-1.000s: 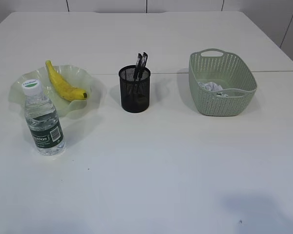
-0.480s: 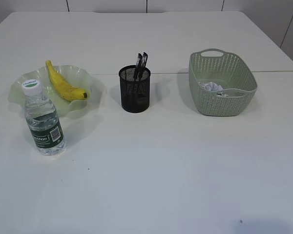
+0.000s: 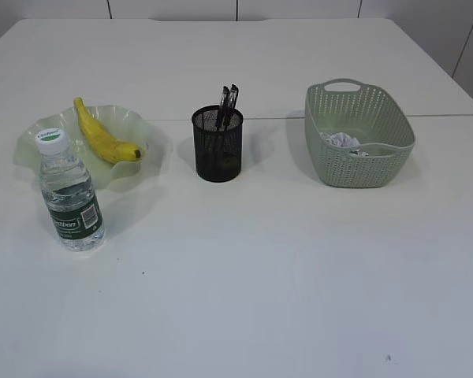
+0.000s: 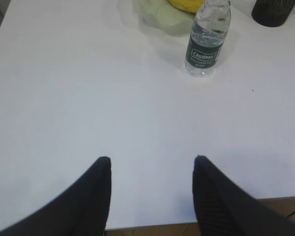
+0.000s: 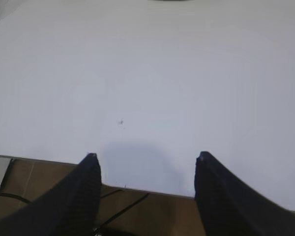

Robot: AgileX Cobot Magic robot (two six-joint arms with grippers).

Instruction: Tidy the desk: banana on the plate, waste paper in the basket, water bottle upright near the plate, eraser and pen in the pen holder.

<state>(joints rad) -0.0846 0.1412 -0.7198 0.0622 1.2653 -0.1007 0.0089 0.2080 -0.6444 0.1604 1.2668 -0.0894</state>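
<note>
A yellow banana (image 3: 104, 136) lies on the pale green wavy plate (image 3: 39, 132). The water bottle (image 3: 69, 194) stands upright just in front of the plate, and shows again in the left wrist view (image 4: 208, 40). A black mesh pen holder (image 3: 217, 145) holds dark pens (image 3: 227, 98); the eraser is not visible. Crumpled waste paper (image 3: 341, 141) sits inside the green basket (image 3: 394, 126). Neither arm shows in the exterior view. My left gripper (image 4: 151, 160) hangs open and empty over the table's near edge. My right gripper (image 5: 144, 156) is open and empty at the near edge too.
The white table (image 3: 260, 268) stretches bare between the objects and the front edge. A second white table surface (image 3: 221, 55) lies behind. Brown floor and cables (image 5: 123, 206) show below the near edge in the right wrist view.
A faint shadow at the lower right of the table has slid off and faded out of the exterior view. The objects have not moved.
</note>
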